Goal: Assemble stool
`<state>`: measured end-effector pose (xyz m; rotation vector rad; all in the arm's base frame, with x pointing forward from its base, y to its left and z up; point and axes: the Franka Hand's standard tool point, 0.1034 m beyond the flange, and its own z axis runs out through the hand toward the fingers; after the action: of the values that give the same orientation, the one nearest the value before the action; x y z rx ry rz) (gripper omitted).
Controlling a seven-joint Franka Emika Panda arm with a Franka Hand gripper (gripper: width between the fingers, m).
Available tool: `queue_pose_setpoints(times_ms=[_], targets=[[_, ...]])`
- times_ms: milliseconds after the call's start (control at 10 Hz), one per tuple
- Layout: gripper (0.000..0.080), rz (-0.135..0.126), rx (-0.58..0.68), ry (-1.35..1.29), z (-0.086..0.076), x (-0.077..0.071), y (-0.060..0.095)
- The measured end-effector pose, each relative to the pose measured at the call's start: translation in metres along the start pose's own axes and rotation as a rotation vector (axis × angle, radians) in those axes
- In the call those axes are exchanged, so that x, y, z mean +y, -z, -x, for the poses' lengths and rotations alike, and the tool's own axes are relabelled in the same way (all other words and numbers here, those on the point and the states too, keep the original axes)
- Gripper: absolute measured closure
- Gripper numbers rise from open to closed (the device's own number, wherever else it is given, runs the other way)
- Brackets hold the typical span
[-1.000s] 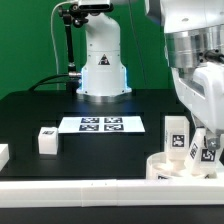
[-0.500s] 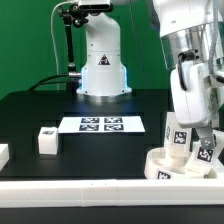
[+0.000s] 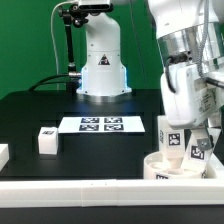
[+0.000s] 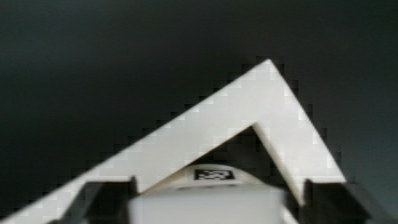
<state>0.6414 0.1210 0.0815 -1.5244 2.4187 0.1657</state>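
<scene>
A white stool leg (image 4: 214, 190) is being let go by the fingers (image 4: 107, 203) of the gripper (image 3: 190, 143). The jaws are being opened around the leg. A black-and-white square tag is being shown on the leg's face.

Directly under the gripper, the round rimmed seat disc (image 3: 172, 168) is being borne by the black table (image 3: 40, 105). The disc is lying close against the white border rail (image 3: 80, 186), by which the table is being edged on the gripper's near side, so little room is being left there. Just beside the gripper, toward the exterior view's left, a second tagged leg (image 3: 170, 134) is being seen upright above the disc's rim. Whether it is touching the first leg cannot be told.

Further to that side, wide bare table is being left open. A loose leg (image 3: 46, 140) is lying there well apart from the gripper, and the marker board (image 3: 102, 124) is lying flat between the two.
</scene>
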Motion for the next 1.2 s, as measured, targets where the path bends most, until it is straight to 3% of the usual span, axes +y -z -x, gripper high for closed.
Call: queue_pose_setpoints(times_ms=[100, 200, 400, 500, 1000, 1100, 1200], targets=[[0.0258, 0.014, -0.005, 0.08, 0.0, -0.002, 0.012], [0.017, -0.001, -0.011, 0.169, -0.003, -0.007, 0.027], [0.0151, -0.019, -0.005, 0.302, -0.023, -0.013, 0.048], [0.0151, -0.014, -0.001, 0.369, -0.031, -0.018, 0.053], [0.015, -0.01, 0.002, 0.387, -0.031, -0.016, 0.05], [0.015, 0.004, 0.005, 0.481, -0.037, -0.014, 0.048], [0.015, 0.018, 0.011, 0.704, -0.061, -0.018, 0.052]])
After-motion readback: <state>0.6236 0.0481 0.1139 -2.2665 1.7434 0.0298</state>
